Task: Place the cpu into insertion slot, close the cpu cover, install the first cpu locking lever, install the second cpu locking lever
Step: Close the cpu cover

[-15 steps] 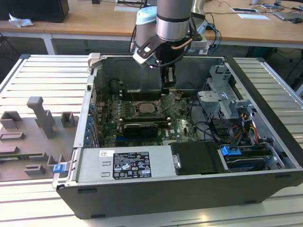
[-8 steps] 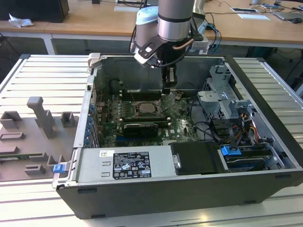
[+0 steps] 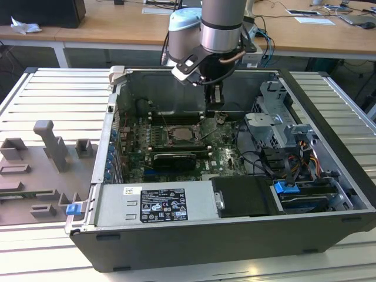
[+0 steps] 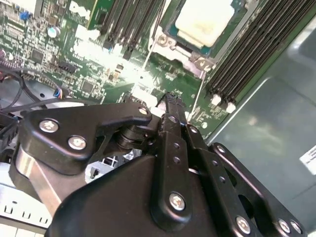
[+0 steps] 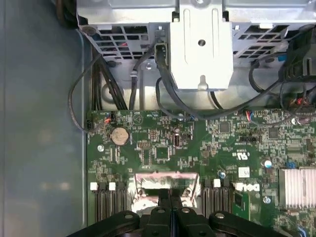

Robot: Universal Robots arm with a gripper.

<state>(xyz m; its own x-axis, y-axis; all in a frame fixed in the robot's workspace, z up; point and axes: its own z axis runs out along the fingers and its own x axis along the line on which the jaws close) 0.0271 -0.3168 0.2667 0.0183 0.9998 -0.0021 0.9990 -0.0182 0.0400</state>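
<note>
My gripper (image 4: 170,100) is the closest thing, black, with its two fingers pressed together and nothing visible between them. Its tip hangs just beside one corner of the insertion slot (image 4: 173,30), over the green board (image 4: 39,44). The cpu (image 4: 204,19) lies flat inside the slot, pale, and the silvery cpu cover (image 4: 196,61) frames it. In the exterior view my gripper (image 3: 214,113) reaches down inside the open computer case (image 3: 205,247).

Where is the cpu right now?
In the second wrist view the cpu sits in the insertion slot on the green board, flanked by long memory slots on both sides, just ahead of the gripper.
</note>
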